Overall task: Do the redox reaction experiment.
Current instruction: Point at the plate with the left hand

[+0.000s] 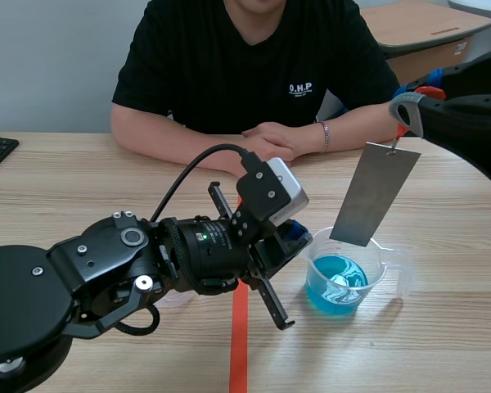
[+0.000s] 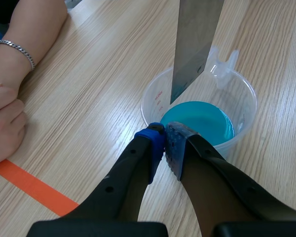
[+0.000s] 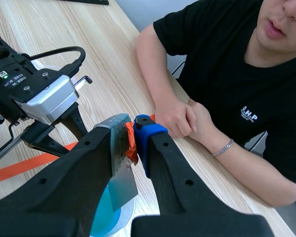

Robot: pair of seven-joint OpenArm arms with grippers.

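— While that metal plate [image 1: 375,195] hangs there, what has it?

— My right claw [image 3: 132,129] does, pinched tight on the orange tab [image 3: 131,144] at its top. The plate hangs slanted over the beaker [image 2: 246,98], its lower edge at about rim height, clear of the blue liquid [image 1: 335,282].

— And your left claw [image 2: 168,129]?

— Closed on nothing, fingertips together just at the beaker's near rim.

— The person [image 1: 254,65]?

— Across the table [image 1: 65,188] from me, hands [image 1: 270,141] folded on the wood, well apart from the beaker.
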